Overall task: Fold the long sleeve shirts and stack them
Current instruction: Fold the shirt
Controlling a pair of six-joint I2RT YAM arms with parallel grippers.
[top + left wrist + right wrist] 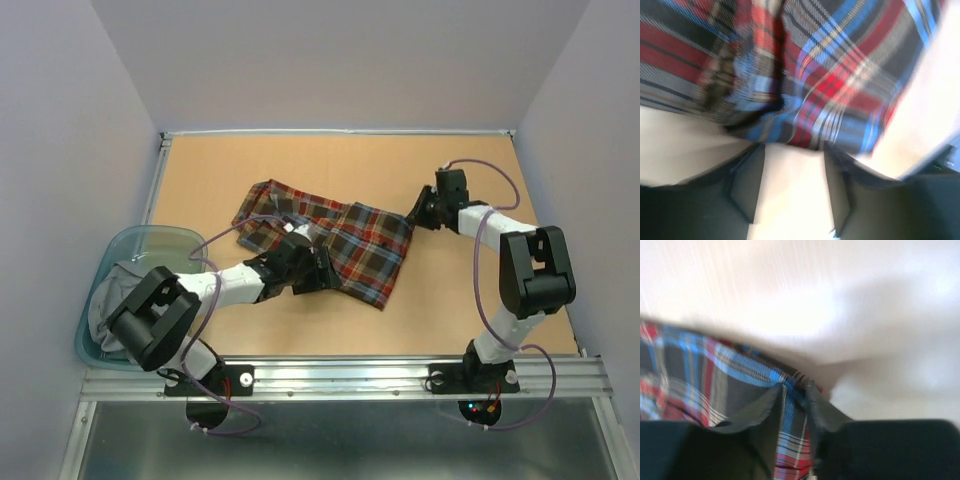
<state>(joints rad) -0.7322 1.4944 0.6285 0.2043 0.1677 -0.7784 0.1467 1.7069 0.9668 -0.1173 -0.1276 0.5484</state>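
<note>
The left gripper (pixel 792 152) hovers low over the near edge of the red, navy and yellow plaid flannel shirt (pixel 350 240). Its fingers (pixel 747 185) are parted with only bare tabletop between them, so it grasps nothing. Its position suits a fresh pinch on the hem, probably for the next fold.

The shirt lies partly spread and rumpled at the middle of the light brown wooden table (pixel 480 170), slanting from the far left towards the near right, and it is not yet a neat fold.

At the shirt's right corner, the right gripper (pixel 794 387) has its fingers drawn close with a strip of plaid cloth between them. It appears to be opening and letting go of that corner, though the wrist view is blurred.

At the table's left edge sits a translucent teal plastic bin (pixel 150 232) holding a crumpled grey cloth garment (pixel 110 285). Whether that is another shirt I cannot tell.
</note>
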